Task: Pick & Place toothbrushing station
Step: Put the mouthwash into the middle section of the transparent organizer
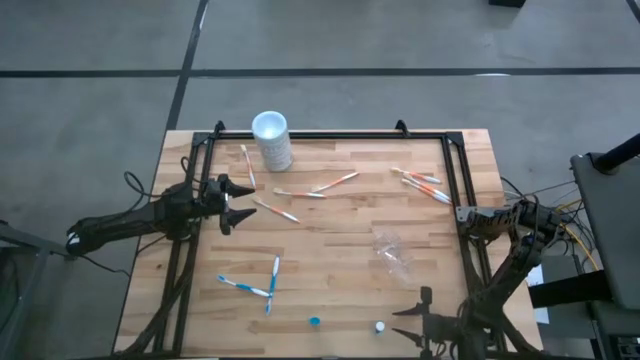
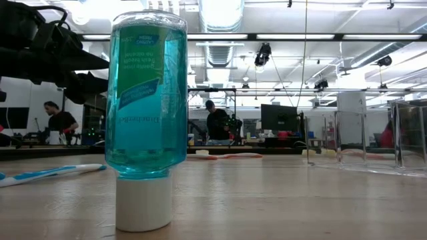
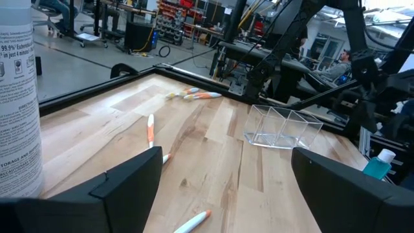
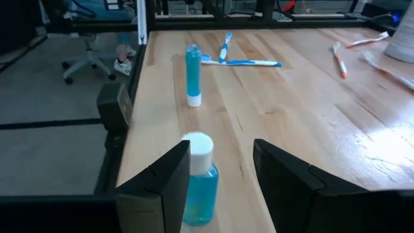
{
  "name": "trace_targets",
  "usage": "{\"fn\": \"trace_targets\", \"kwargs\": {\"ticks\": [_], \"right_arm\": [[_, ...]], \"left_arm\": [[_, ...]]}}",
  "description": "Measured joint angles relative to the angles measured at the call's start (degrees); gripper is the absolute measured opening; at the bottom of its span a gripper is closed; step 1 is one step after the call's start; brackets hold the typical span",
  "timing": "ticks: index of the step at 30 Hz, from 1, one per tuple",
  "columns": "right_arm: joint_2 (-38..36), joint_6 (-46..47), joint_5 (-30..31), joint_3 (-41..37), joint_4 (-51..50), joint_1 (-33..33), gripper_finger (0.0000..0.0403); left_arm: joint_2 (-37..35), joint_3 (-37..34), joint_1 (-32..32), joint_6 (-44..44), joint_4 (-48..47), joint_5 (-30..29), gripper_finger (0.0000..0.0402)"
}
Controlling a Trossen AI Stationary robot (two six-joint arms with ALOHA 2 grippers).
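The clear plastic box [image 1: 393, 251] rests on the table right of centre; it also shows in the left wrist view [image 3: 282, 127]. Several orange-and-white toothbrushes [image 1: 333, 183] lie flat across the far half. Two blue-and-white toothbrushes [image 1: 256, 287] lie near the front left. A small blue bottle [image 1: 380, 326] stands upright on its base at the front edge, white cap up. My right gripper [image 4: 220, 162] is open just to the right of it, one finger on either side, and I cannot tell whether a finger touches it. My left gripper [image 1: 232, 202] is open and empty over the table's left side.
A tall white canister [image 1: 271, 140] stands at the far left. A second blue bottle [image 2: 145, 120] stands upside down on its white cap at the front edge. A black frame [image 1: 330, 135] borders the table. People stand in the room behind.
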Motion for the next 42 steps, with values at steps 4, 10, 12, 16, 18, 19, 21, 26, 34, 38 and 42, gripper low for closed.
{"fn": "trace_targets", "kwargs": {"ticks": [4,10,12,16,18,19,21,26,34,38,42], "right_arm": [[0.0,0.7,0.0,-1.7,1.5,0.1,0.0164],[0.0,-0.3,0.0,-3.6,6.0,0.0,0.0164],[0.0,-0.3,0.0,-3.6,6.0,0.0,0.0164],[0.5,0.1,0.3,-3.9,6.0,0.0,0.0164],[1.8,1.1,2.3,-3.9,6.3,-0.1,0.0164],[2.6,2.2,3.3,-3.9,6.9,-0.1,0.0164],[4.8,4.1,4.7,-4.0,9.3,0.0,0.0164],[9.7,1.0,7.4,-4.0,19.9,0.3,0.0164],[14.9,-2.2,10.6,-2.4,24.1,0.6,0.0164],[15.5,-2.7,10.8,-2.0,24.2,0.7,0.0164],[14.6,-6.5,11.0,-2.0,24.2,0.7,0.0164]], "left_arm": [[0.0,0.0,0.0,0.0,0.0,0.0,0.0350],[0.0,0.0,0.0,0.0,0.0,0.0,0.0349],[0.0,0.0,0.0,0.0,0.0,0.0,0.0350],[0.0,0.0,0.0,0.0,0.0,0.0,0.0349],[0.0,0.0,0.0,0.0,0.0,0.0,0.0348],[0.0,0.0,0.0,0.0,0.0,0.0,0.0349],[0.0,0.0,0.0,0.0,0.0,0.0,0.0350],[0.0,0.0,0.0,0.0,0.0,0.0,0.0349],[0.0,0.0,0.0,0.0,0.0,0.0,0.0350],[0.0,0.0,0.0,0.0,0.0,0.0,0.0348],[0.0,0.0,0.0,0.0,0.0,0.0,0.0350]]}}
